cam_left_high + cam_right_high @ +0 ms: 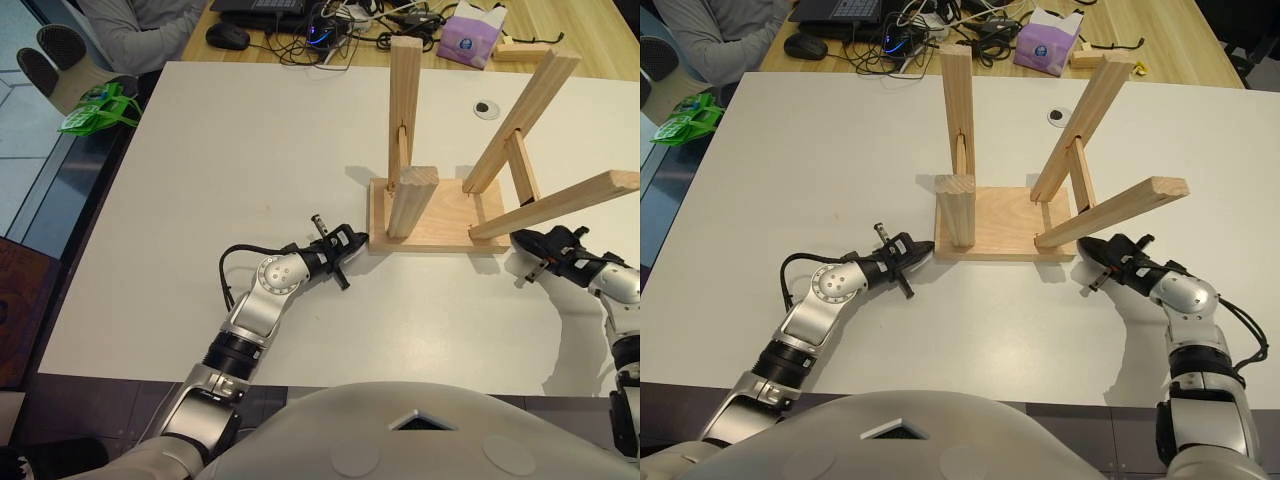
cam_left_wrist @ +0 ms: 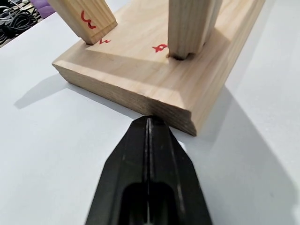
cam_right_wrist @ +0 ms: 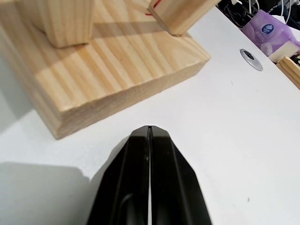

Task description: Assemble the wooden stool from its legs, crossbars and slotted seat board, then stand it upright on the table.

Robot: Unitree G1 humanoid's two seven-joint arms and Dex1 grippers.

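Closest in, the left gripper [image 2: 149,129] is sitting with fingers pressed together, just beside the seat board's [image 1: 440,228] near-left corner. Mid-table [image 1: 250,150], the stool is lying upside down, its legs [image 1: 404,90] pointing up. The right gripper [image 3: 149,133], likewise pinched together, is waiting off the near-right corner. Being stiff, light-looking wood, it is probably asking for a grip low on a leg.
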